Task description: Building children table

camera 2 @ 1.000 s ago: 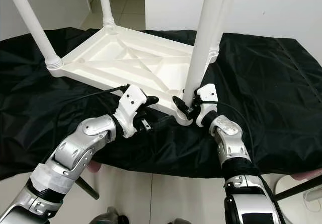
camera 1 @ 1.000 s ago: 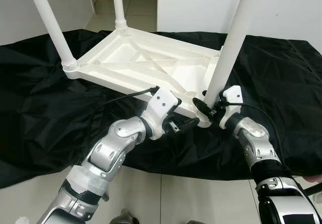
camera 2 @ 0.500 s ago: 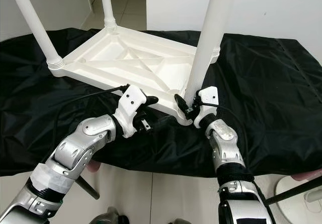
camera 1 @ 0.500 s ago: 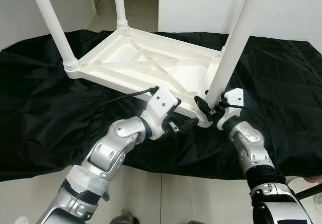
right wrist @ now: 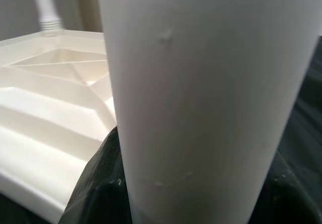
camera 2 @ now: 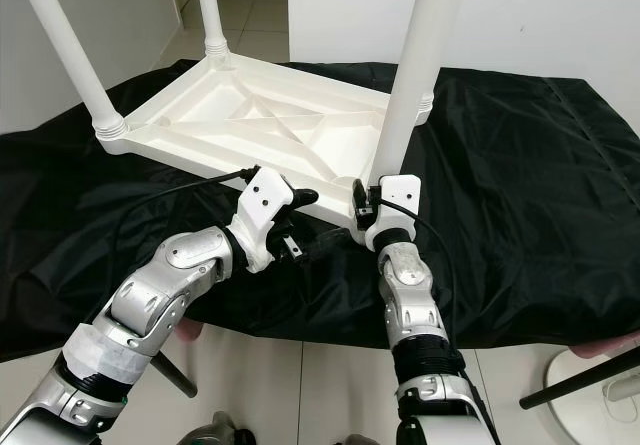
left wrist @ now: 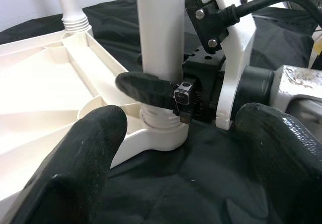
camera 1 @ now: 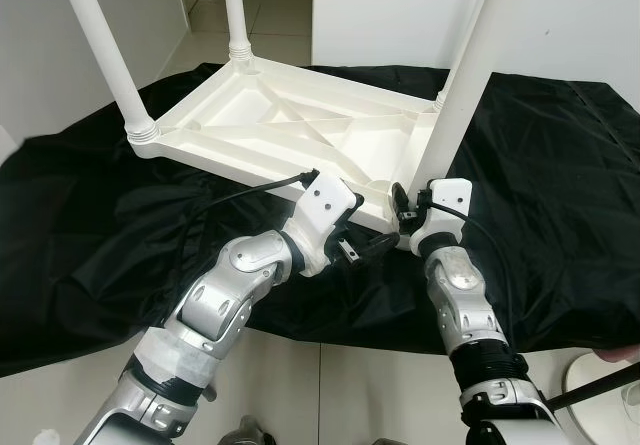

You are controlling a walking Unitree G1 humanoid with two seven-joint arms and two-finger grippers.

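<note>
A white plastic children's table (camera 1: 290, 130) lies upside down on a black cloth (camera 1: 90, 215), its legs pointing up. My right gripper (camera 1: 405, 210) is shut on the near right leg (camera 1: 460, 95) just above its socket. In the left wrist view one of its black fingers (left wrist: 146, 85) wraps across that leg (left wrist: 161, 32). The same leg (right wrist: 201, 98) stands very close in the right wrist view. My left gripper (camera 1: 362, 245) stands open beside the table's near edge, a little left of that socket, with nothing between its fingers (left wrist: 80, 148).
Three more legs stand at the near left corner (camera 1: 100, 45) and both back corners (camera 1: 235, 15). The cloth covers a raised table top above a tiled floor (camera 1: 330, 385), with white walls behind. At the lower right are a white round base (camera 2: 590, 405) and a black rod (camera 2: 580, 375).
My right forearm has swung left, in under the leg, and the gripper has turned around the leg's base while staying on it. The left arm has held still.
</note>
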